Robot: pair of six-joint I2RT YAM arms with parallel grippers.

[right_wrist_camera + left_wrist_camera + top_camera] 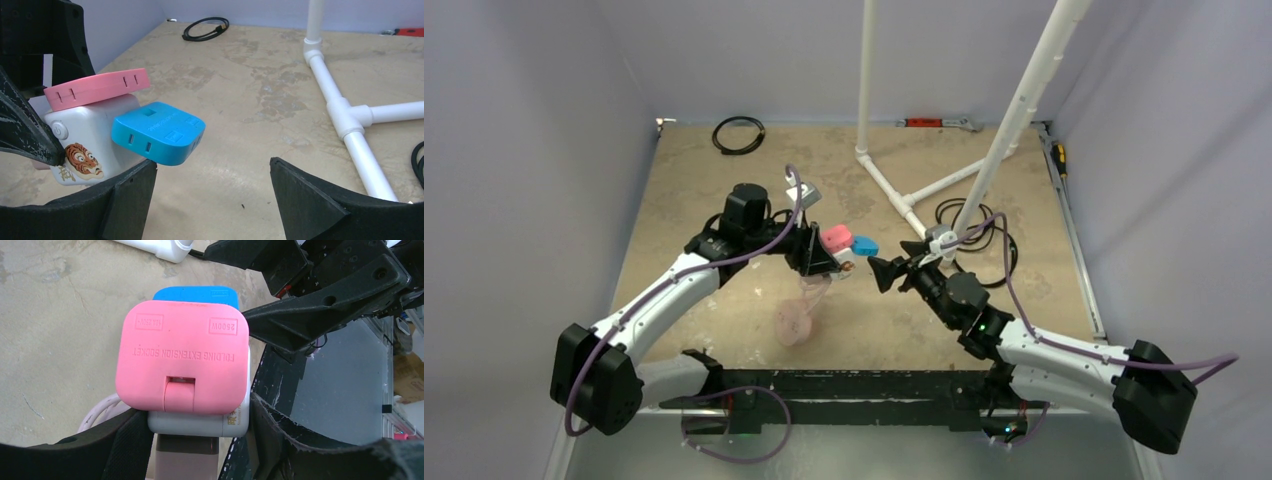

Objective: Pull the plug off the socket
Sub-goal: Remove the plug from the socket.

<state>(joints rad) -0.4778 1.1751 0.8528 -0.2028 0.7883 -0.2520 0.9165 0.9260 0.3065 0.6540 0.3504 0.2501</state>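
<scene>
Bracing the socket [87, 135] mid-frame in the clenched left claw [822, 252], likely leaving the released right claw [212, 167] room to tug the plug [182, 355].

Pink plug [97, 87] flat atop white socket [90, 135] (tiger sticker [82, 157]) — blue piece [160, 132] jutting sideways; right gripper [212, 166] spread wide nearby.

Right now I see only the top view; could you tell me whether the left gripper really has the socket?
Observer: Yes. The left wrist view shows the left gripper clamped on the white socket, with the pink plug flat against it.
Operator: Thanks. Is the right gripper holding anything?
Observer: No. The right gripper is open and empty, and a blue flap juts from the socket just ahead of it.
</scene>
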